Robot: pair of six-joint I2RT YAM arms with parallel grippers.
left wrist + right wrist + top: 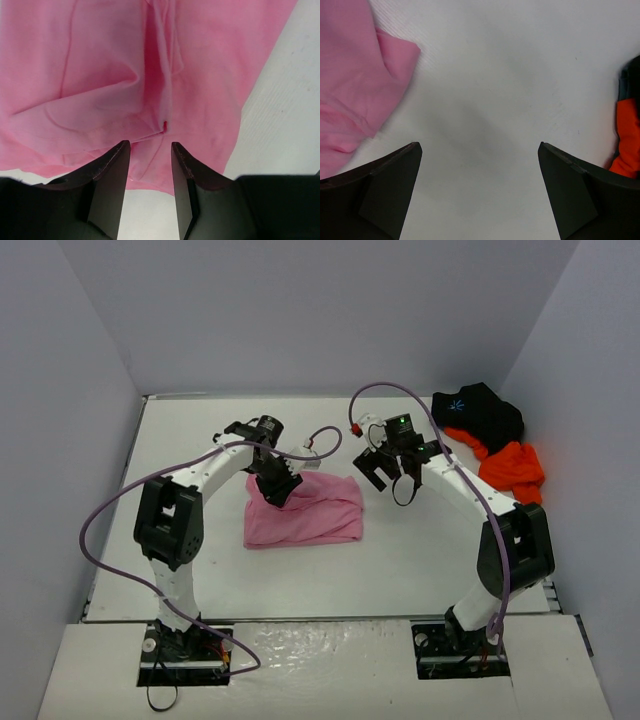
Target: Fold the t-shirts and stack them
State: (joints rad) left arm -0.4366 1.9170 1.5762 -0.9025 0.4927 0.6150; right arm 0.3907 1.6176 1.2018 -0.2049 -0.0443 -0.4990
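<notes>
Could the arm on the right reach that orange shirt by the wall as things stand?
Probably yes. The right gripper hangs wide open over bare table, nothing between it and the orange shirt on its own side. Only the black shirt overlaps its far edge.

Bright, even light; soft shadows; wrist views perhaps slightly soft.
</notes>
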